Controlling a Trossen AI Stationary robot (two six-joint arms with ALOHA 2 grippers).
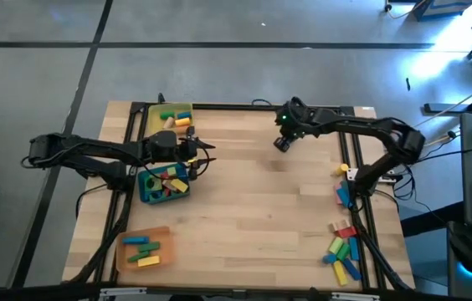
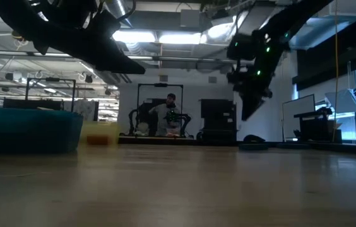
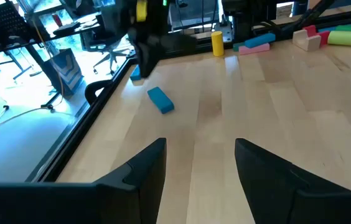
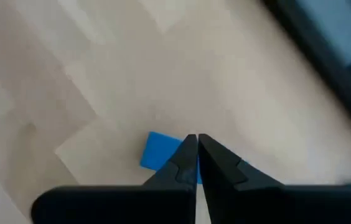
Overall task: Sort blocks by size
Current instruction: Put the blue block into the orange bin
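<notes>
Seen from above, a loose cluster of small plastic toy blocks in yellow, green, blue and red (image 1: pixel 343 249) lies at 5 o'clock on the pale wooden surface (image 1: pixel 253 209), right at its edge. We judge a careless sweep of the right arm could push some off.

The orange rectangular tray (image 1: pixel 167 247) at 7 o'clock holds a few blocks. At 9 o'clock is the blue rectangular tray (image 1: pixel 142 191), crowded with blocks. Just beside it hovers the left end effector (image 3: pixel 200 155), fingers moderately apart and holding nothing. A low move here might knock the tray.

Farther on, near 1 o'clock, the right end effector (image 4: pixel 196 138) hangs above the surface, fingers pressed together and empty. A small flat blue block (image 4: pixel 157 151) lies beneath its tips. If it descended like this, we think it would shove the block instead of gripping it.

The yellow rectangular tray (image 1: pixel 152 124) sits at 11 o'clock.
</notes>
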